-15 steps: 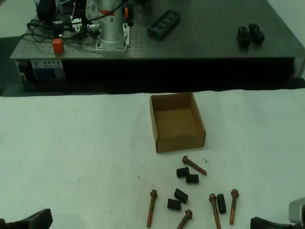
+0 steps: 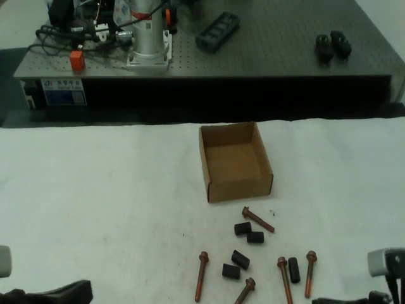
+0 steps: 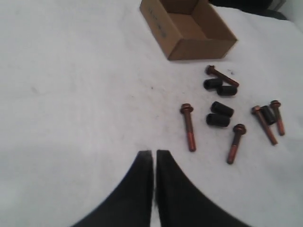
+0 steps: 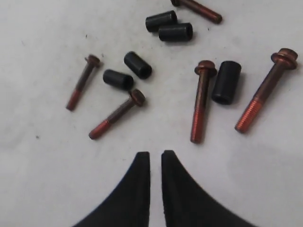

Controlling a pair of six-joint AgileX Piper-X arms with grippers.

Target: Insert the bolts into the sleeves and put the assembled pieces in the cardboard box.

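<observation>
The cardboard box (image 2: 235, 189) stands open-topped beyond the loose parts, farthest from both grippers, its bare brown floor showing. Five coppery flanged bolts (image 4: 202, 101) and five short black sleeves (image 4: 226, 81) lie separate on the white cloth (image 2: 95, 209). They are just ahead of the right gripper (image 4: 155, 155), and ahead of the left gripper (image 3: 155, 153) toward the right arm's side. Each gripper's fingers sit almost together, clamping nothing.
</observation>
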